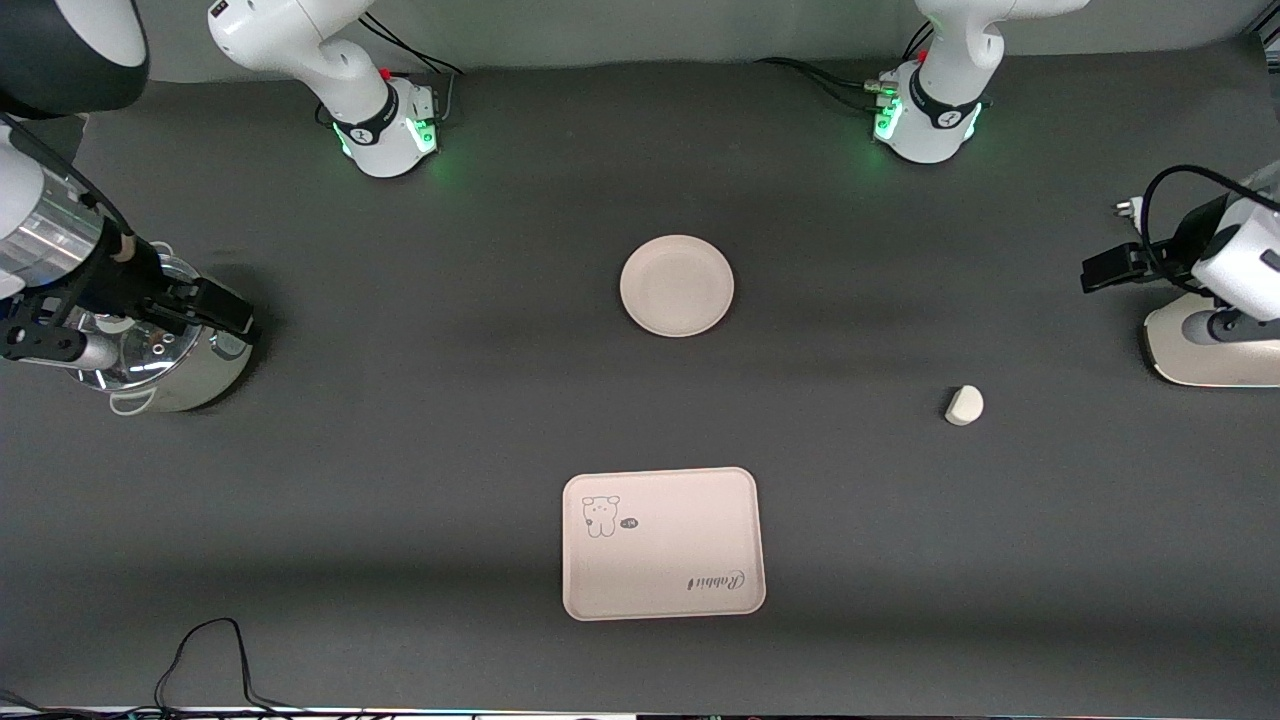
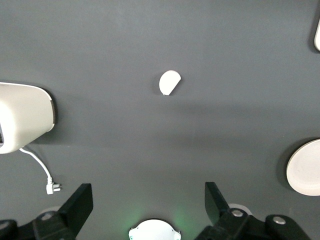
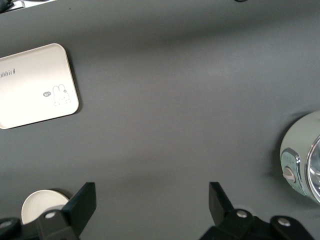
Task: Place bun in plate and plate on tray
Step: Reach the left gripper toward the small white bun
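Presently small off-white matte bun (image 1: 964, 405) lies bare on dark table (image 1: 400, 400), toward left arm's end; round cream plate (image 1: 677, 285) sits mid-table, empty; cream rectangular "Rabbit" tray (image 1: 663, 543) nearer the front camera; left gripper (image 2: 147, 207) and right gripper (image 3: 150, 207) are aloft, jaws wide, holding nothing.

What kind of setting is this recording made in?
Probably a robot lab bench dressed for kitchen tasks: two arm bases bolted to a dark-covered table, with a plate, tray and cooker.
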Available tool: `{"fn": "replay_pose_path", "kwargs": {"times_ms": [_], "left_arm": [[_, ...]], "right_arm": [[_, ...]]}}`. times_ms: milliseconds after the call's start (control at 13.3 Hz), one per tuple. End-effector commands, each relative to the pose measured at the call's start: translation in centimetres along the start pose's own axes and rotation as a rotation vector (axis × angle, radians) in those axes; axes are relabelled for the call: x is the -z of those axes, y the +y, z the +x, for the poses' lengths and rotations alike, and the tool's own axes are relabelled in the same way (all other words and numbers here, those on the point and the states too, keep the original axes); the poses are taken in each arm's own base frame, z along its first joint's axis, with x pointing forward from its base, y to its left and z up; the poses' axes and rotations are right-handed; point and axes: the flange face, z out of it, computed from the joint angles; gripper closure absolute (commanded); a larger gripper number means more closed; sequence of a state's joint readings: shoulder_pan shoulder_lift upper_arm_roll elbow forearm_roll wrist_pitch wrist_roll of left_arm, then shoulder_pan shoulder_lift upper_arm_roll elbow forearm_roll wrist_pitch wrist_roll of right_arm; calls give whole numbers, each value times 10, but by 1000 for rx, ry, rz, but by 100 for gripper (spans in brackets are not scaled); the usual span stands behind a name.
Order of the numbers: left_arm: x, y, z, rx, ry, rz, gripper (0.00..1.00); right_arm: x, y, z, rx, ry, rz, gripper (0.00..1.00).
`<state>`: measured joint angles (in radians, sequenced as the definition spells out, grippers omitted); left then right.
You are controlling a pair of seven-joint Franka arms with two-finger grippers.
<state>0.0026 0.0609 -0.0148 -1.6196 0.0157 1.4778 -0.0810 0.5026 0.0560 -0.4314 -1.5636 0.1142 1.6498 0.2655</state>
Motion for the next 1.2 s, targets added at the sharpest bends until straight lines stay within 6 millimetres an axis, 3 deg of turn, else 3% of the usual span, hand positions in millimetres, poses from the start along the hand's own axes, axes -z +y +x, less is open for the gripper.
{"fn": "replay_pose_path", "kwargs": {"times_ms": [0,376,751,1127], "left_arm": [[-31,-1,10,-29,-14,-13,0],[-127,1,37,-34,-4,-10,0],[-232,-2,93,-102,1,-15,2],[-304,10,118,-153,17,-19,2]], "right_arm": [[-2,-7,-10,13,-31,-2,0],[-4,-7,-11,28,-44,-6,0],[-17,-5,-6,24,-62,-13,0],[-21,-8,-8,26,-76,-12,0]]}}
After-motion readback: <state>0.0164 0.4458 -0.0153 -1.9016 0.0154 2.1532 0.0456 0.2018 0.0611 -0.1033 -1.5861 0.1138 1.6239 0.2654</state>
